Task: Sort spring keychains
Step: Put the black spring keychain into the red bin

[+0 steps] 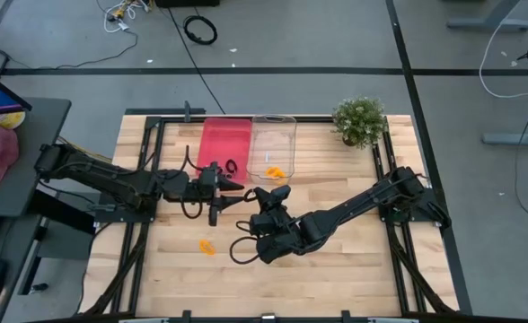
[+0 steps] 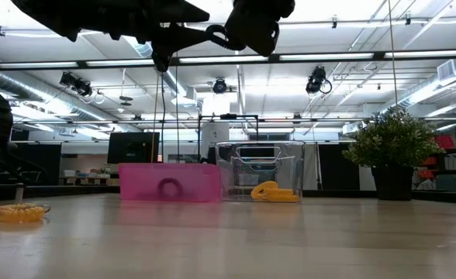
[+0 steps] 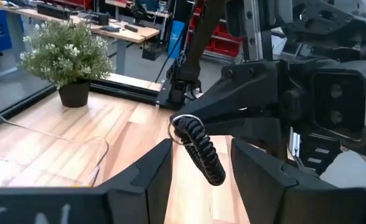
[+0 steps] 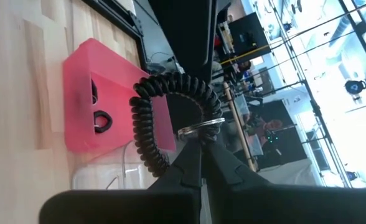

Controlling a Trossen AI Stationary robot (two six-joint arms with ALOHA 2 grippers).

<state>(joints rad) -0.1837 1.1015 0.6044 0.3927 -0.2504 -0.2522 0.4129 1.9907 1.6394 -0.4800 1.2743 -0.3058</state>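
Observation:
A black spring keychain (image 4: 164,99), lifted above the table, is held by my shut right gripper (image 4: 198,142) near the table's middle (image 1: 253,201). My left gripper (image 3: 201,171) is open, and its fingers stand on either side of the coil's free end (image 3: 208,163) without visibly touching it. Two black keychains (image 1: 231,167) lie in the pink bin (image 1: 224,139). Orange ones (image 1: 275,172) lie in the clear bin (image 1: 275,126). One orange keychain (image 1: 207,245) lies flat on the table in front of the arms. My right gripper pinches the coil beside the metal split ring (image 4: 201,127) at one end of the black keychain between its two fingertips. The keychain is lifted clear of the table. Its coil (image 3: 198,146) curves away from the ring and hangs down between my left gripper's fingers.
A potted plant (image 1: 360,121) stands at the table's far right corner. The two bins sit side by side at the far edge, pink to the left of clear. Bare wood lies on the near half of the table around the loose orange keychain (image 2: 17,211).

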